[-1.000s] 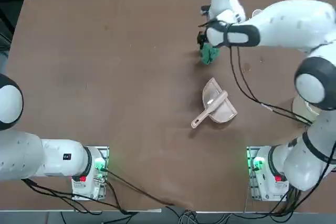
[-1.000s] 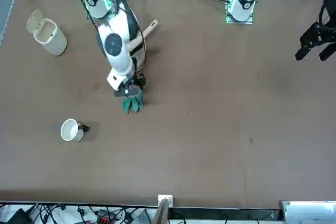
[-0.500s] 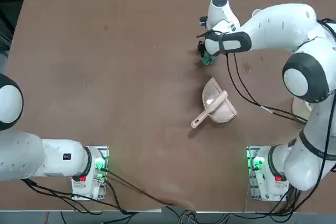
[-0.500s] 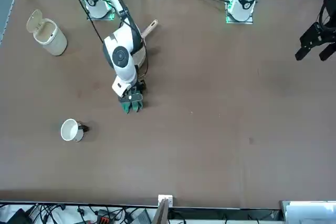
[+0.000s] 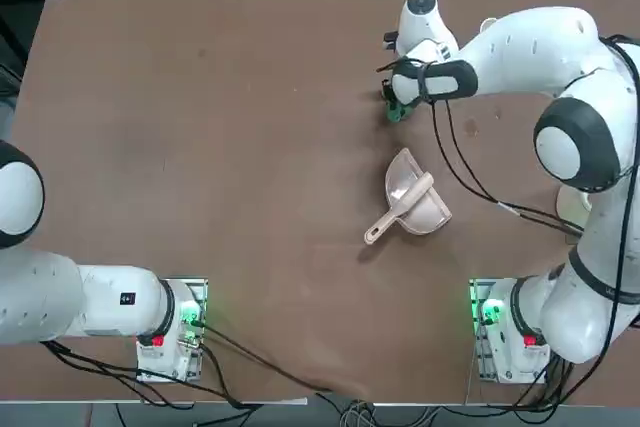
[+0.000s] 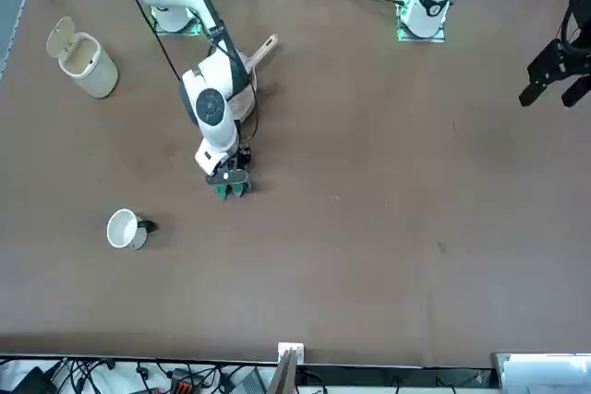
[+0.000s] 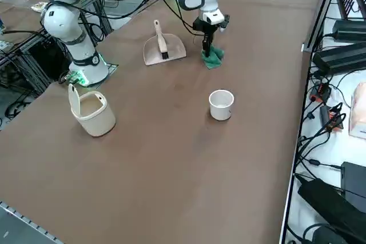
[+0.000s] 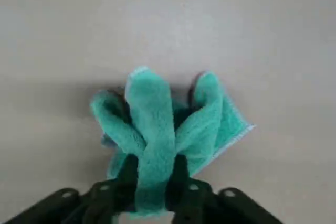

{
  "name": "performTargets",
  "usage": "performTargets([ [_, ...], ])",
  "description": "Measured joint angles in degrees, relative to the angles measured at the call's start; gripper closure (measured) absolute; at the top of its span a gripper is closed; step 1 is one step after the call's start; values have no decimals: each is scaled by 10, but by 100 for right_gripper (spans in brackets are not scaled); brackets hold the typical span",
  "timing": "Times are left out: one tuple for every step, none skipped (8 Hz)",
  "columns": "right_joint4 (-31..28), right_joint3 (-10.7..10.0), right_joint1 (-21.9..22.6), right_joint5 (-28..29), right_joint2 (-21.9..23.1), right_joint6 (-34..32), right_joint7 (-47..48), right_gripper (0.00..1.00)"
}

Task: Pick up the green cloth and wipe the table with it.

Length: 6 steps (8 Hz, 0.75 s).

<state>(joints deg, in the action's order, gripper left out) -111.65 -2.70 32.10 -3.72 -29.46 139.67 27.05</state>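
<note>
Now right gripper (image 8: pixel 152 192) lower than before, pinching green cloth (image 8: pixel 163 129) on table (image 5: pixel 200 147)

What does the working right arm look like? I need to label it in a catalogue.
The right arm has glossy white rounded segments joined by dark grey bands. Thin black cables hang loosely from its wrist. The gripper is black. The base is white with a glowing green light and a red spot.
</note>
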Motion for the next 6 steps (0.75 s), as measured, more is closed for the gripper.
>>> performTargets([
  [0,-17,0,-4,0,-8,0,91],
  [0,-35,-1,-6,0,-27,0,91],
  [0,-54,-1,-8,1,-56,-1,91],
  [0,-69,-2,-9,5,-89,-1,91],
  [-4,-81,-3,-12,14,-121,-3,91],
  [-15,-95,-3,-16,30,-144,-12,91],
])
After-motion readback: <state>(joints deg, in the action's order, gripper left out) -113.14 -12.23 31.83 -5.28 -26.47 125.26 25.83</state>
